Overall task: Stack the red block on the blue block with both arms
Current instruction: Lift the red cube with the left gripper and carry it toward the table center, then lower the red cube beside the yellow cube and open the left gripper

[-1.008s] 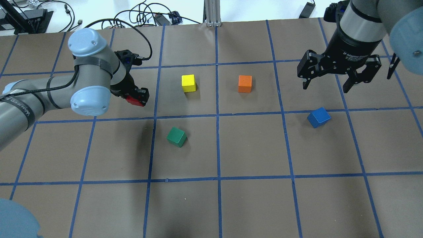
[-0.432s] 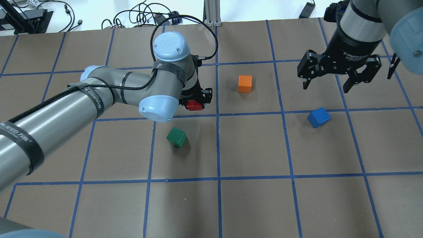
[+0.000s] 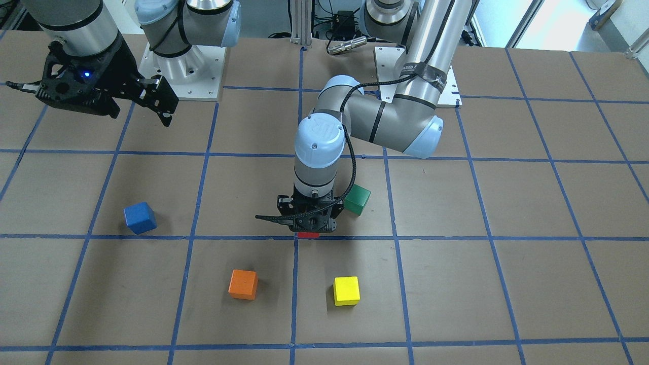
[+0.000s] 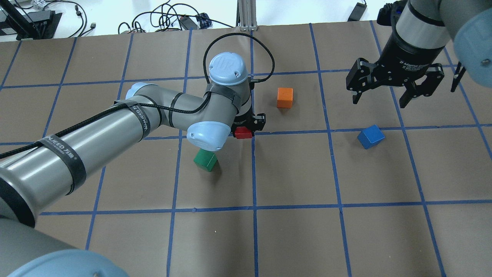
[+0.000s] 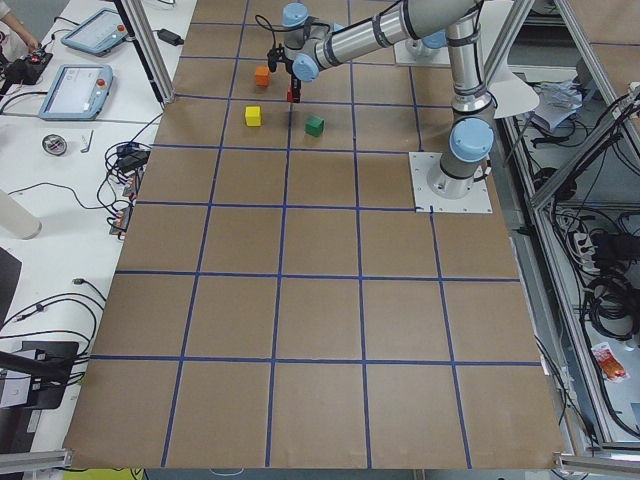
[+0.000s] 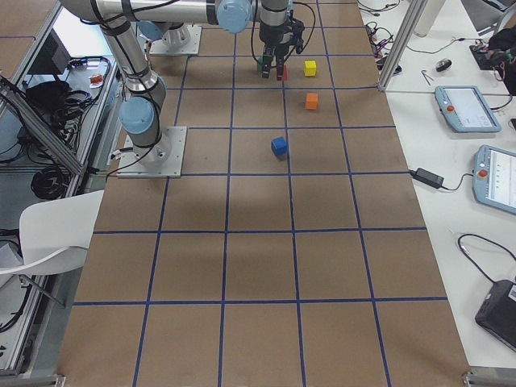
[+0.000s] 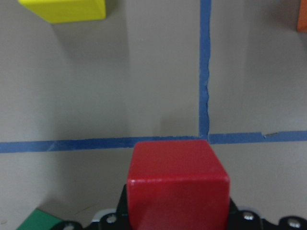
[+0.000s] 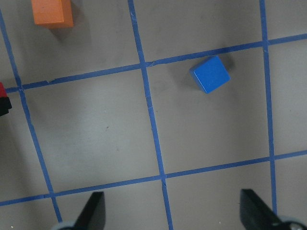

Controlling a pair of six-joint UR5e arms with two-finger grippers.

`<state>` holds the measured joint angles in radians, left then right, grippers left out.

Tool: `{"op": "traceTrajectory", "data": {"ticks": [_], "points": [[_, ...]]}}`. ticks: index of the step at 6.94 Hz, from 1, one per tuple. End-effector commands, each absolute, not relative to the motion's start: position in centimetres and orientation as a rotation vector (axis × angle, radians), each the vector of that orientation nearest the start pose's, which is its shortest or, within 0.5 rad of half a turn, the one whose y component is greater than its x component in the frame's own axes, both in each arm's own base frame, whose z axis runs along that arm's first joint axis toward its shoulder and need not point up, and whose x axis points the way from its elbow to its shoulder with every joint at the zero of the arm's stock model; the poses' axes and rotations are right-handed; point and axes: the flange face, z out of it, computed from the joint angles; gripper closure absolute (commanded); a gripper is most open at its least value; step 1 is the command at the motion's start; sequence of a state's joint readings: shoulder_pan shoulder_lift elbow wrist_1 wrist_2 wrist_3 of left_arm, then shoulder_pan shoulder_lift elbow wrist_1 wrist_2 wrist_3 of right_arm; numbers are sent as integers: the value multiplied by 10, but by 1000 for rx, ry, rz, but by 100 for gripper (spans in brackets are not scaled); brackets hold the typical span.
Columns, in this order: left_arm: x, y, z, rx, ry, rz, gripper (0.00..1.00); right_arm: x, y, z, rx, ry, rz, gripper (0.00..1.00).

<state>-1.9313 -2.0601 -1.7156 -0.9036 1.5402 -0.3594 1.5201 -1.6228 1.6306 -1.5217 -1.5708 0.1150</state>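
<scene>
Matt brown paper [image 4: 307,238] lies smooth across the whole work surface, gridded with thin blue tape [image 4: 254,173] that is slightly wrinkled. The red block [image 7: 177,187] and the blue block [image 8: 210,74] have smooth, matt painted faces. The left arm [image 4: 96,132] is satin silver metal with smooth light-blue plastic caps [image 4: 227,69]. The right gripper [image 4: 378,104] is matt black.

1. Bright, even overhead light falls on the matte brown table [image 4: 300,173].
2. Soft, short shadows hug the green block [image 4: 205,161] and the blue block [image 4: 370,136].
3. Pale highlights streak the left arm [image 4: 77,142] along its metal tube.
4. Close up, the red block [image 7: 177,187] looks slightly blurred.
</scene>
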Motion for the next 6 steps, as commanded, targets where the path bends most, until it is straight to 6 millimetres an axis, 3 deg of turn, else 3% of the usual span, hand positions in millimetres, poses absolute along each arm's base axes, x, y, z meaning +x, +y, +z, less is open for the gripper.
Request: {"op": "traceTrajectory", "data": {"ticks": [1, 2, 3, 4, 6], "points": [[-356, -538, 187, 13, 3176, -8, 50, 110, -470, 479, 260, 3133, 92, 0], [-356, -536, 178, 7, 3182, 22, 12, 110, -470, 479, 260, 3133, 92, 0], [-355, -542, 187, 11, 3199, -15, 0, 110, -470, 479, 260, 3133, 92, 0], [-346, -547, 199, -8, 3208, -42, 0, 110, -470, 479, 260, 3133, 94, 0], [-309, -563, 249, 36, 3316, -103, 0, 109, -470, 480, 260, 3134, 87, 0]]}}
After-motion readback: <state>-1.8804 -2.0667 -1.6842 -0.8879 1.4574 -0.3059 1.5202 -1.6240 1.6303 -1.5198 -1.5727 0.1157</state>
